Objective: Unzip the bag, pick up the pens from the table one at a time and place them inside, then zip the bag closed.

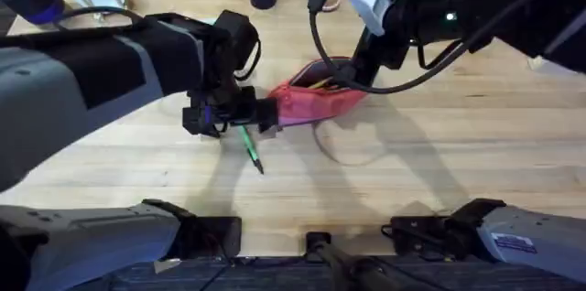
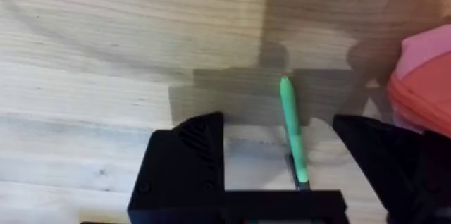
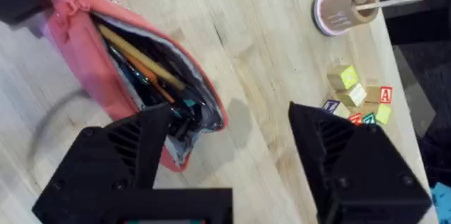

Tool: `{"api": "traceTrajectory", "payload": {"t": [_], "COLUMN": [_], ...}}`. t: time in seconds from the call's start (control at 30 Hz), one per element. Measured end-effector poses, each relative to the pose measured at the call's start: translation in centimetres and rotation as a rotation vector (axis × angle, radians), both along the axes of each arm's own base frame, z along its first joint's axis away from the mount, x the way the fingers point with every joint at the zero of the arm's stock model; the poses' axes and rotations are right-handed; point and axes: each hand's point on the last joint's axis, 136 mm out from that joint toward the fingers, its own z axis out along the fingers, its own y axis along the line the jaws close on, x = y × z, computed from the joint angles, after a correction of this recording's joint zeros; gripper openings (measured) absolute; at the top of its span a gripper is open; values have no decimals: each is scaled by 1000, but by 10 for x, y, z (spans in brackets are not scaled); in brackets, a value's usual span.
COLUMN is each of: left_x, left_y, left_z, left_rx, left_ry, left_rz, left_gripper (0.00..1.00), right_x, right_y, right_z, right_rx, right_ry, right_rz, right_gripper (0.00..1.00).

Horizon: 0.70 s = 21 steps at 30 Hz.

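The pink-red bag [image 1: 316, 99] gapes unzipped, a yellow pen [image 3: 137, 56] inside. The left gripper [image 2: 278, 164], wide, straddles the green pen [image 2: 292, 136]; the right gripper [image 3: 229, 146] is wide beside the bag.

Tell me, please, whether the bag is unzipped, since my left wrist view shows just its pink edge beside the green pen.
Observer: Yes. The right wrist view shows the bag gaping open along its top, with its dark lining exposed.
Operator: Thank you. Is the other pen in it?
Observer: A yellow-orange pen lies inside the open mouth.
Operator: And where is the right arm?
Observer: The right gripper is at one end of the bag, its fingers spread, with one of them at the end of the opening.
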Motion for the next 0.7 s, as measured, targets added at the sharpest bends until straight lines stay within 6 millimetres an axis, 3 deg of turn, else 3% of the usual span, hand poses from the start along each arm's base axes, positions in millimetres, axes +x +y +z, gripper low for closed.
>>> {"api": "traceTrajectory", "payload": {"t": [0.7], "left_x": [1], "left_y": [0], "left_z": [-1], "left_rx": [-7], "left_ry": [-17], "left_rz": [13], "left_gripper": [981], "right_x": [0], "right_y": [0], "right_z": [0], "right_rx": [0], "right_ry": [0], "right_rz": [0], "right_gripper": [998]}}
